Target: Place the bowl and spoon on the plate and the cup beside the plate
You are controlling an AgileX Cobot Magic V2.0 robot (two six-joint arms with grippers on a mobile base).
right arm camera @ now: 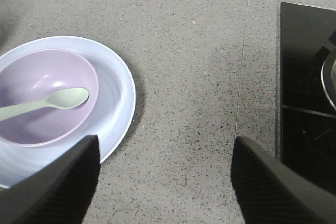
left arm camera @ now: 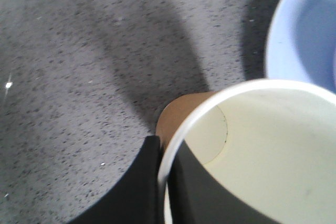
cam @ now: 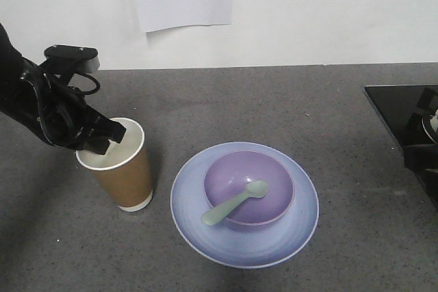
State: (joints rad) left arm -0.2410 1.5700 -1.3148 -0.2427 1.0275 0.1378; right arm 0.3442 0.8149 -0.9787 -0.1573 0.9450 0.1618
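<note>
While the bowl [cam: 250,187] and spoon [cam: 235,203] already sit on the plate [cam: 205,230], the left gripper [cam: 101,138] pinches the cup [cam: 122,176] rim, one finger inside, apparently setting it upright just beside the plate. The right gripper [right arm camera: 164,174] hovers spread and empty.

cup [cam: 122,169]: we see brown matt paper
bowl [cam: 250,184]: smooth plastic, we think
counter [cam: 274,100]: we see speckled grey matt stone

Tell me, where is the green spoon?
In the front view, the spoon lies in the purple bowl on the blue plate, right of the paper cup.
</note>
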